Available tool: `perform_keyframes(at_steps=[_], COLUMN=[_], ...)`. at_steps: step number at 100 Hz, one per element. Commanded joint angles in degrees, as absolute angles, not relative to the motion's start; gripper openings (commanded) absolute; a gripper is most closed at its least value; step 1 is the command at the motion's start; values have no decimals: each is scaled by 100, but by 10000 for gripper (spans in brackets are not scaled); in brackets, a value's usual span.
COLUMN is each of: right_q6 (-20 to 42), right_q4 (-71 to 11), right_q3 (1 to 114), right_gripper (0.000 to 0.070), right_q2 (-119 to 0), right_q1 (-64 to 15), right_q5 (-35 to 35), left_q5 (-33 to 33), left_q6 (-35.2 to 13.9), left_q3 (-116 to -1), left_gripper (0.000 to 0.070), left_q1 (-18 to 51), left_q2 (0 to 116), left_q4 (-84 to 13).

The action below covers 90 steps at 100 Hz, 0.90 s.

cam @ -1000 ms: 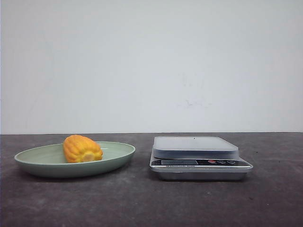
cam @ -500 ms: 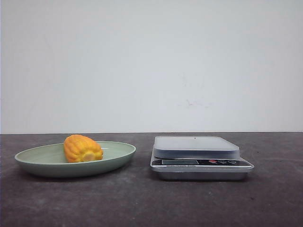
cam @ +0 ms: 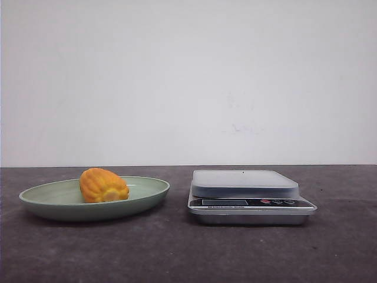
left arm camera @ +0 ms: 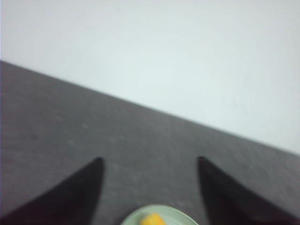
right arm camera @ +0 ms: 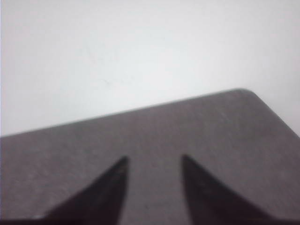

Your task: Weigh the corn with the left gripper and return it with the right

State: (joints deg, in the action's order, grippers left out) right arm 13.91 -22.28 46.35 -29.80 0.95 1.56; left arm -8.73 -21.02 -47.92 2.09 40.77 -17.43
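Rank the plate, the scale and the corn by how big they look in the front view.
Green plate, widest; kitchen scale, slightly narrower but taller, so close; corn cob, clearly smallest.

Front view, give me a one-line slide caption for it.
Corn resting in a green plate beside an empty kitchen scale on a dark table.

corn [cam: 103,185]: orange-yellow, rows of kernels, paler yellow cut end
plate [cam: 147,194]: pale sage green, plain
scale [cam: 250,196]: silver-grey body, light grey weighing pad, black front strip with a grey display, 1 red button and 2 dark buttons
worktop [cam: 177,253]: dark charcoal grey, faintly speckled
wall [cam: 188,76]: plain off-white
left gripper fingers [left arm camera: 79,192]: black
right gripper fingers [right arm camera: 101,192]: black
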Motion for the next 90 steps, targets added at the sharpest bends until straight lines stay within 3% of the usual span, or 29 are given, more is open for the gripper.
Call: perform_keyframes(at_steps=[1,19,39,67,90], right_q6=[1264,1267,1267,1262,1173], right_q4=[-2244,-2617,-3378,-3605,-3607], right_q3=[4901,5319,5725,5905,5905], right_gripper=[380,392,567,569,569], right_q2=[-3033,-3275,-3736,-4110,-4108], right_q1=[80,-10,-16,-30,-30], right_q5=[392,705,1050,1400,1406], left_q5=[-978,-792,49,353,436], left_q6=[-1973,-1931,-1863,-2047,-2176], left_q3=[-5258,-6036,-6136,-6136,-6136], left_gripper=[470,472,474,474,475], left_q1=[314,1072,2102,2613,2755], left_q2=[4499,5645,6858,8582,9367], left_q4=[-1964,-2276,-2204,-2167,-2342])
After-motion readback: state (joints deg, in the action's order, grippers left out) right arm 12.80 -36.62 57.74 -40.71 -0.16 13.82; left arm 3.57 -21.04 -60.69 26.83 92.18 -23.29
